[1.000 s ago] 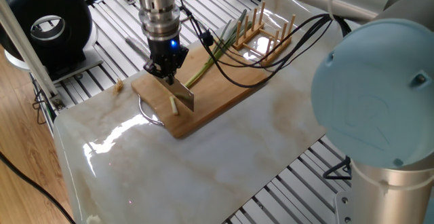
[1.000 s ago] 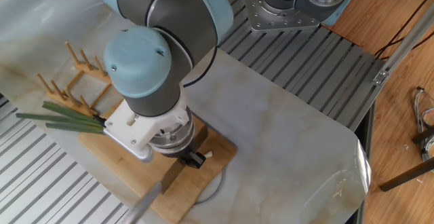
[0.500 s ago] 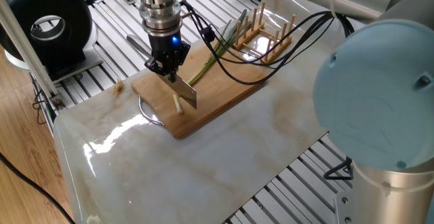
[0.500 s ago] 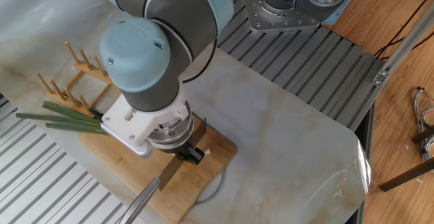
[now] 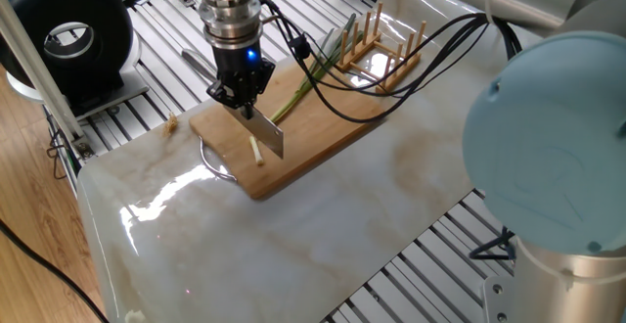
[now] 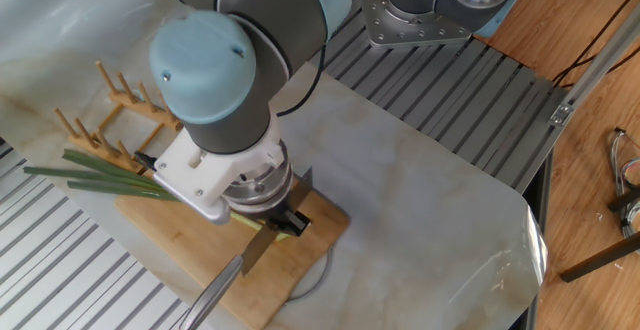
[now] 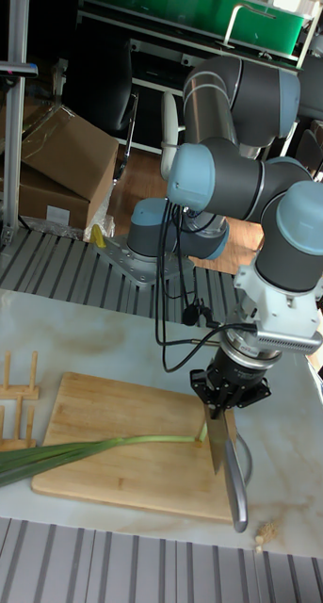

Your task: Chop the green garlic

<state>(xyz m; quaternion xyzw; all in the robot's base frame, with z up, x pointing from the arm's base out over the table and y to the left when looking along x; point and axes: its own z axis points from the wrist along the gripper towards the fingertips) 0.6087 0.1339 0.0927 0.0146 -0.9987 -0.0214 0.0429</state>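
Observation:
The green garlic (image 7: 133,441) lies lengthwise on a wooden cutting board (image 7: 104,490), its dark leaves (image 6: 95,175) hanging past the board's end by the peg rack. My gripper (image 5: 238,95) is shut on the top of a knife's blade and points down over the stalk's pale end. The knife blade (image 5: 265,134) stands edge down across the stalk (image 5: 298,93). A short pale cut piece (image 5: 256,151) lies on the board just beyond the blade. In the other fixed view the arm hides the stalk's pale end, and the blade (image 6: 262,247) and handle show below the gripper.
A wooden peg rack (image 5: 386,47) stands at the far end of the board. Cables (image 5: 411,64) hang over the board from the wrist. A small tan scrap (image 5: 172,122) lies on the marble table (image 5: 323,225) near its edge. A black round device (image 5: 68,39) sits beyond the table's corner.
The gripper and knife have stayed over the same place on the board, the blade now slightly higher. The stalk and the cut piece have stayed where they were.

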